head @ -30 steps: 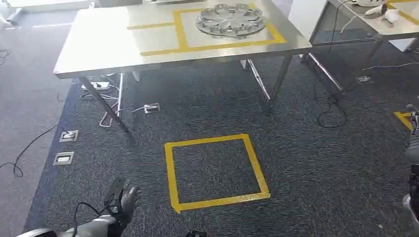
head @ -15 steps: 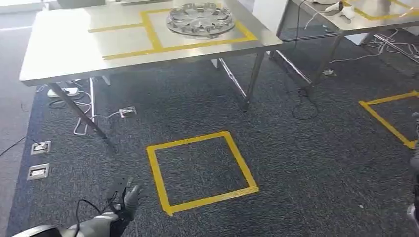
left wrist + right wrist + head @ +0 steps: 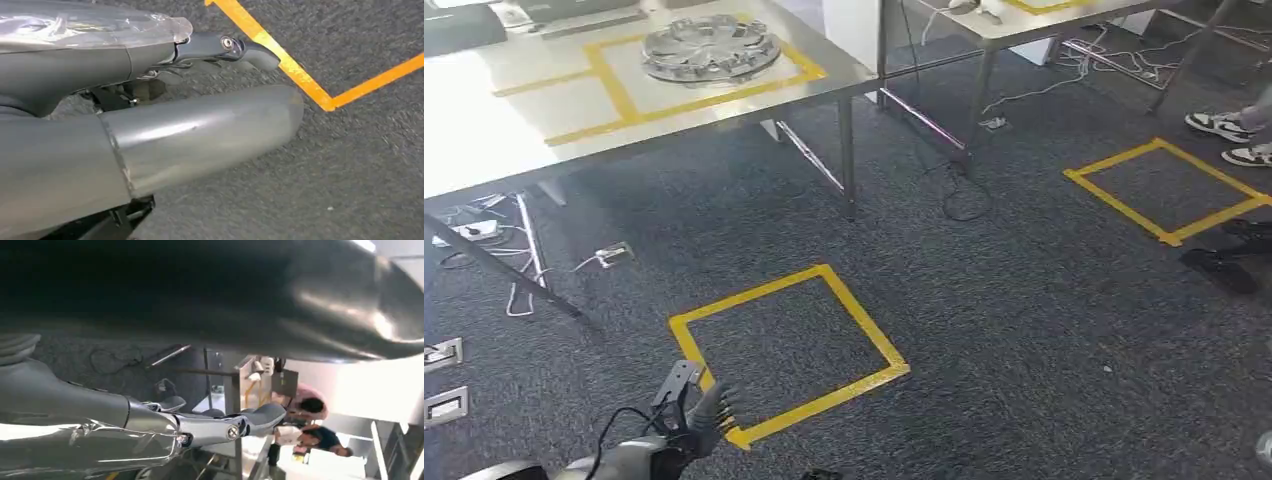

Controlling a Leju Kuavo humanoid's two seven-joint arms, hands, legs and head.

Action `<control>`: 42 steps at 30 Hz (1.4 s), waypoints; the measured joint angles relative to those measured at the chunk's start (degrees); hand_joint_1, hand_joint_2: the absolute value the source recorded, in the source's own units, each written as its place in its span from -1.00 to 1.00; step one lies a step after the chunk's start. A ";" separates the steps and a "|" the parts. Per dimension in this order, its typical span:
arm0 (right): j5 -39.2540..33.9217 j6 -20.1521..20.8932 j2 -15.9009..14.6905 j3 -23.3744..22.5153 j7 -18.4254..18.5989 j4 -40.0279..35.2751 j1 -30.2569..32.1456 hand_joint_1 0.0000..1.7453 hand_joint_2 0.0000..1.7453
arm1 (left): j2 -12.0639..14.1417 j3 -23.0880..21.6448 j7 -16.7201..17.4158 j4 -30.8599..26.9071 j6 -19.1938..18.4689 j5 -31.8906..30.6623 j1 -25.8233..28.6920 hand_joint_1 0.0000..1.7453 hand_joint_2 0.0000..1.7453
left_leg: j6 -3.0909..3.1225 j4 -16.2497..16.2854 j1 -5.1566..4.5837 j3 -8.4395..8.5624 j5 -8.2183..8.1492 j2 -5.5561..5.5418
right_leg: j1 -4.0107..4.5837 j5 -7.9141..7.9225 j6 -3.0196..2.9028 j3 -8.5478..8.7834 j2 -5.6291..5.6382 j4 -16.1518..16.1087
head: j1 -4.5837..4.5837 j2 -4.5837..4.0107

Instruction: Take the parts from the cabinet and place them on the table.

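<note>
A: Where does the job stand?

B: One round metal part (image 3: 709, 48) lies flat on the table (image 3: 484, 130), inside the taped outline there. The table is well beyond the yellow square (image 3: 869, 322) taped on the carpet (image 3: 1024, 330), on its far side and a little left. Both hands are empty, so I judge the step in hand is the walk to the cabinet for another part.

A: How should that go?

B: Keep both arms low and close to the body, so that nothing catches the table leg beyond the square. Step with care, because cables lie on the carpet on the far side of the square. A person's shoes (image 3: 1219, 125) stand well to the right of the square, so give that side room. Turn the body fully before either arm lifts.

A: And the left hand (image 3: 694, 410)?

B: It hangs low, just over the near left corner of the square. Its fingers are spread and point forward, with nothing in them.

A: The right hand (image 3: 210, 425)?

B: Its own wrist camera shows the fingers stretched out nearly straight and the thumb apart from them. It holds nothing, and I cannot place it against the square
</note>
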 joint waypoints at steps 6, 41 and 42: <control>-0.26 0.09 0.02 0.02 -0.37 -0.02 -0.37 -1.00 -1.00 | 0.63 0.00 -0.28 -0.02 -0.13 0.35 -0.26 -1.00 -1.00 | 1.18 -18.85 0.09 8.68 8.15 -3.93 | 0.09 0.47 1.10 -0.70 3.89 0.29 | -0.24 0.00; -1.88 2.47 0.11 1.14 -2.82 3.56 -4.11 -1.00 -1.00 | 0.79 0.35 0.61 -0.33 -9.08 9.10 -0.03 -1.00 -1.00 | 1.96 -19.59 0.72 8.69 8.81 -0.85 | 0.31 -1.25 2.43 -3.23 0.83 3.21 | 0.48 0.00; -1.88 2.51 0.13 1.14 -2.86 3.61 -4.36 -1.00 -1.00 | 0.74 0.70 0.55 -0.33 -11.20 10.70 0.19 -1.00 -1.00 | 2.23 -19.58 0.64 8.70 8.73 -0.12 | 0.18 -3.80 2.72 -5.28 -0.83 7.79 | 0.92 0.00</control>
